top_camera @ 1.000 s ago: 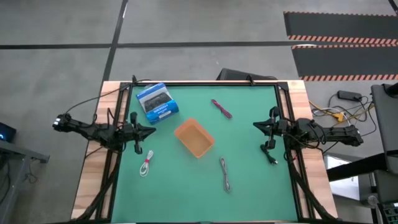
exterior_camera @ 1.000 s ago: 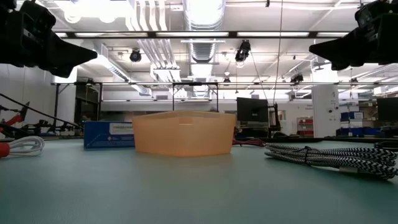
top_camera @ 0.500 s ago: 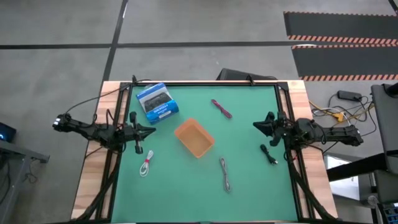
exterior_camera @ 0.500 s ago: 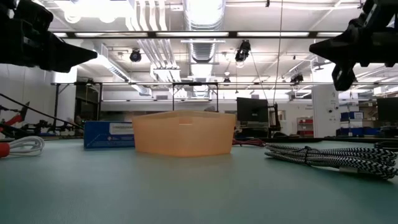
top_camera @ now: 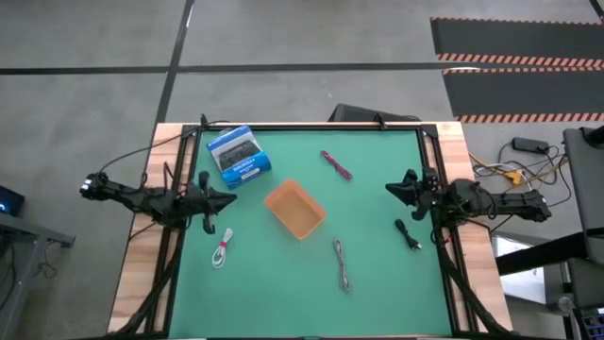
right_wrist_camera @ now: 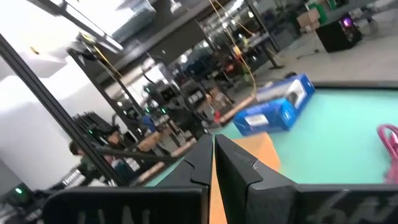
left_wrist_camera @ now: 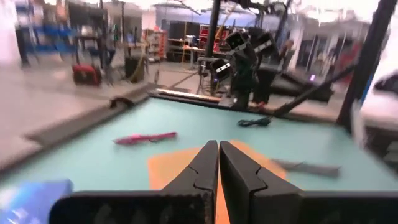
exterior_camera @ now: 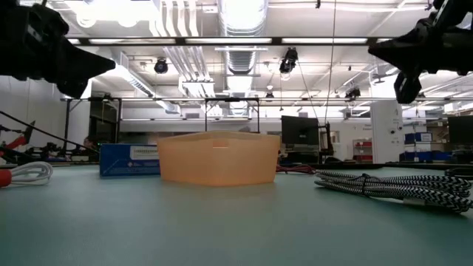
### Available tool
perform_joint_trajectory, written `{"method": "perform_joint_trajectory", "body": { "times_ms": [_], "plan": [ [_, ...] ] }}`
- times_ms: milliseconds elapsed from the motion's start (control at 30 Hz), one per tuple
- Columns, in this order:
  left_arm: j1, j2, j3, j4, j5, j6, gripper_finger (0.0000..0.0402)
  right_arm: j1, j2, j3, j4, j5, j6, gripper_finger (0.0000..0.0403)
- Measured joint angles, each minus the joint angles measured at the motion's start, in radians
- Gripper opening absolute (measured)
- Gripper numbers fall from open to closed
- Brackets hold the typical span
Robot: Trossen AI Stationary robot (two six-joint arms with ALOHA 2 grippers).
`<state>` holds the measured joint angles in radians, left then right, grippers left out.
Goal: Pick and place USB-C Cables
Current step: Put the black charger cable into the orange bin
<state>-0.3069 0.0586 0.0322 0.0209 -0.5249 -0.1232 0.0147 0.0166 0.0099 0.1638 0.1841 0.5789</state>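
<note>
Left gripper (top_camera: 229, 199): we find it raised above the mat at the left edge, aimed inward; the left wrist view shows its fingers (left_wrist_camera: 202, 168) pressed together with nothing between them.
Right gripper (top_camera: 390, 189): raised at the right edge, aimed inward, fingers (right_wrist_camera: 233, 163) likewise closed on nothing.
Orange tray (top_camera: 294, 210): mid-table, between the two arms; we judge it the drop point, within reach of both.
White cable (top_camera: 223, 249): flat on the mat, near the left gripper, just toward the front edge.
Grey cable (top_camera: 343, 263): front of the tray, apart from it.
Pink-maroon cable (top_camera: 336, 164): behind the tray, toward the right arm's side.
Blue-and-white box (top_camera: 239, 156): back left, no part of the task as we judge it.
Progress: we judge no cable yet placed; all four lie outside the tray.
</note>
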Motion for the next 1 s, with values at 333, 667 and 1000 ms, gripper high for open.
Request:
{"method": "perform_joint_trajectory", "body": {
  "times_ms": [333, 667, 1000],
  "plan": [
    [-0.001, 0.026, 0.000, 0.000, 0.006, -0.344, 0.0000, 0.000, 0.075, 0.000, 0.153, 0.002, -0.005, 0.0009],
    [-0.001, 0.063, 0.000, 0.058, 0.010, -0.429, 0.0000, 0.000, 0.280, 0.036, 0.273, 0.002, -0.018, 0.0009],
    [-0.001, 0.129, 0.000, 0.167, 0.016, -0.421, 0.0000, 0.000, 0.513, 0.205, 0.230, 0.001, -0.056, 0.0009]
  ]
}}
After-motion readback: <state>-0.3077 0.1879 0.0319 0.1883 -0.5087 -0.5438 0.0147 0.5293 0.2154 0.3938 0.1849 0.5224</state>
